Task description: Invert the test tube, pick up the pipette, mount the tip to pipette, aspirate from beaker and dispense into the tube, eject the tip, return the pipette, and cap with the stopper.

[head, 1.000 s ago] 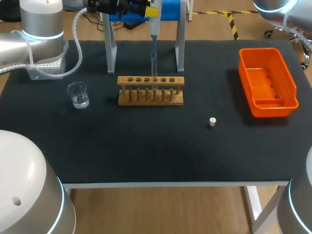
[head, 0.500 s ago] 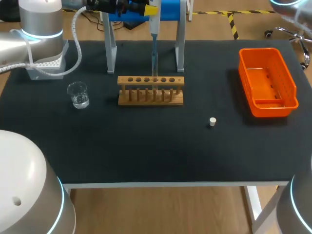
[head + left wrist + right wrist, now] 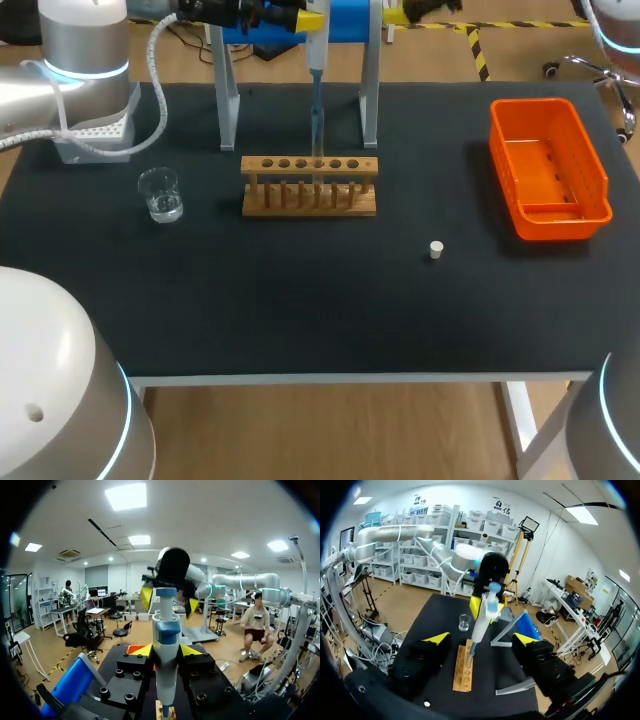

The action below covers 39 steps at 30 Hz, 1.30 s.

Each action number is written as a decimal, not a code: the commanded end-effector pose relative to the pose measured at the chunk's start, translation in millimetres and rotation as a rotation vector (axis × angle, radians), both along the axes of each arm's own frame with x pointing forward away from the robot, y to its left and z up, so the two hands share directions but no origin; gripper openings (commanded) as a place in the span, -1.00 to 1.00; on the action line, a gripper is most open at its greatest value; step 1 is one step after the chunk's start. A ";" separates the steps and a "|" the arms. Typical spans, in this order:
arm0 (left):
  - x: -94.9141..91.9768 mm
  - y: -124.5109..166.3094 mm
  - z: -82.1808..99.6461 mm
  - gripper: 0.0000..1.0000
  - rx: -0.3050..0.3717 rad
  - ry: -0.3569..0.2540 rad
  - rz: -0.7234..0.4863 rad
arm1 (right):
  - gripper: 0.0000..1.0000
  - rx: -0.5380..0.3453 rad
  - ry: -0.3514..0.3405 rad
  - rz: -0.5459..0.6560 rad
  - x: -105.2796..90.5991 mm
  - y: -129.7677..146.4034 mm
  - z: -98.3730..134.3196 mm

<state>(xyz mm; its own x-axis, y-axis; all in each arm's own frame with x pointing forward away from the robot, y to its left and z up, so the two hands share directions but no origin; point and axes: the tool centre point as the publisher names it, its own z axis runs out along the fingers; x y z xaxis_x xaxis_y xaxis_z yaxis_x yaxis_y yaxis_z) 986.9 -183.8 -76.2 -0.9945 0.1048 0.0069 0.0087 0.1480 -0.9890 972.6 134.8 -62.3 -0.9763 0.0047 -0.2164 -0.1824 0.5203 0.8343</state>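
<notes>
The L gripper [image 3: 166, 650] is held high over the far edge of the black-topped table [image 3: 300, 310]. It is clamped from both sides on the white-and-blue plastic pipette [image 3: 316, 55]. The pipette is hung upright btw. the two pale uprights of the blue-topped pipette stand [image 3: 228, 110], w/ room on either side. Its thin lower end is pointed down at the middle holes of the light wooden test-tube rack [image 3: 310, 190]. The tube itself cannot be told apart from that end.

The R gripper [image 3: 481, 639] is seen at the far edge, just right of the stand. Its fingers are spread wide w/ nothing btw. them.

The small clear glass beaker [image 3: 160, 195] is set left of the rack, apart from it and near the left edge. The orange plastic basket [image 3: 597, 165] is placed close to the right edge. The small white stopper [image 3: 436, 250] is seen alone on the mat, well apart from rack and basket. The broadest open stretch of mat lies btw. the rack and the near edge.
</notes>
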 end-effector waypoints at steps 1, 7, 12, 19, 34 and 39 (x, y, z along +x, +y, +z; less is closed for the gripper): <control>1.1 0.7 0.7 -1.00 0.002 0.001 -0.004 | 1.00 0.002 -0.010 0.003 -0.6 -4.9 -40.4; 1.1 0.7 0.7 -1.00 0.002 0.001 -0.004 | 1.00 -0.022 0.006 0.022 3.1 0.9 -87.7; 1.1 0.7 0.7 -1.00 0.002 0.001 -0.004 | 1.00 -0.033 0.067 0.025 9.8 13.4 -126.3; 1.1 0.7 0.7 -1.00 0.002 0.001 -0.004 | 1.00 -0.044 0.114 0.037 11.7 30.7 -164.8; 1.1 0.7 0.7 -1.00 0.002 0.001 -0.004 | 1.00 -0.064 0.150 0.043 9.2 56.8 -208.9; 1.1 0.7 0.7 -1.00 0.002 0.001 -0.004 | 1.00 -0.073 0.162 0.053 4.8 65.7 -217.5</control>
<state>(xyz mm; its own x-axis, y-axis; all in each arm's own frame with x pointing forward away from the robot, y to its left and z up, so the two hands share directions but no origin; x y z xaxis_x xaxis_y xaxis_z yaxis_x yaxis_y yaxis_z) 986.9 -183.9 -76.2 -0.9945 0.1048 0.0069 0.0087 0.1480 -0.9890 973.8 195.0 -275.0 -0.9967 -0.0554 -0.0587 -0.0799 0.5736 0.8152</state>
